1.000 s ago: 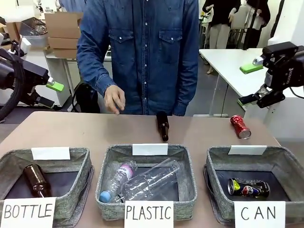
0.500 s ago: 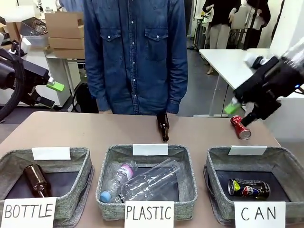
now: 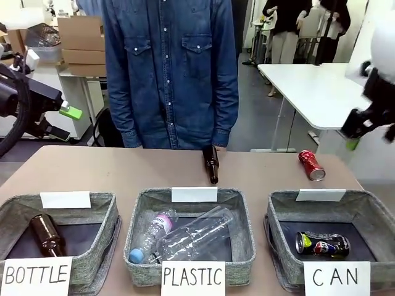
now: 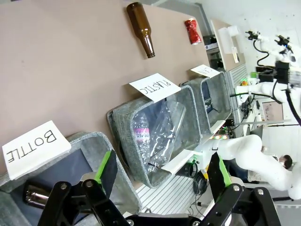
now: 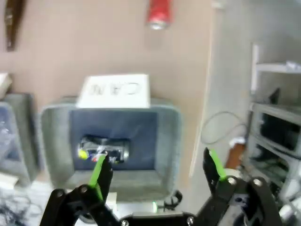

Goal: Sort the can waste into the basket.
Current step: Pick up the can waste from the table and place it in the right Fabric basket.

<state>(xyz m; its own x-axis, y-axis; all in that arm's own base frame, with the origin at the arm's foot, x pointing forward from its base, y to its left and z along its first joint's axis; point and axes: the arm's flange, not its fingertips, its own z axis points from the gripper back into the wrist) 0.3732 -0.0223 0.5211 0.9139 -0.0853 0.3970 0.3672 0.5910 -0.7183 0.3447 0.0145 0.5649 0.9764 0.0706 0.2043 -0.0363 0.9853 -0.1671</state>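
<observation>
A shiny red can (image 3: pixel 311 164) lies on its side on the table behind the grey basket (image 3: pixel 361 197) signed "CAN". Inside that basket a dark dented can (image 3: pixel 323 243) rests on the dark bottom. My right gripper (image 3: pixel 363 128) hangs blurred at the far right, high above the table edge and to the right of the red can. From its wrist it is open (image 5: pixel 156 168) over the basket (image 5: pixel 169 141), with the dark can (image 5: pixel 103 149) below and the red can (image 5: pixel 159 12) beyond. My left gripper (image 3: pixel 65 122) is open (image 4: pixel 162 169) off the table's left side.
A brown bottle (image 3: pixel 211 164) lies mid-table in front of a person in a denim shirt (image 3: pixel 170 68). The "PLASTIC" basket (image 3: pixel 247 213) holds clear bottles and the "BOTTLE" basket (image 3: pixel 108 206) one brown bottle. A white table (image 3: pixel 308 86) stands behind at right.
My right arm swung down toward the red can, then pulled back up and to the right. The person's hand drew back from the table. The left arm stayed still.
</observation>
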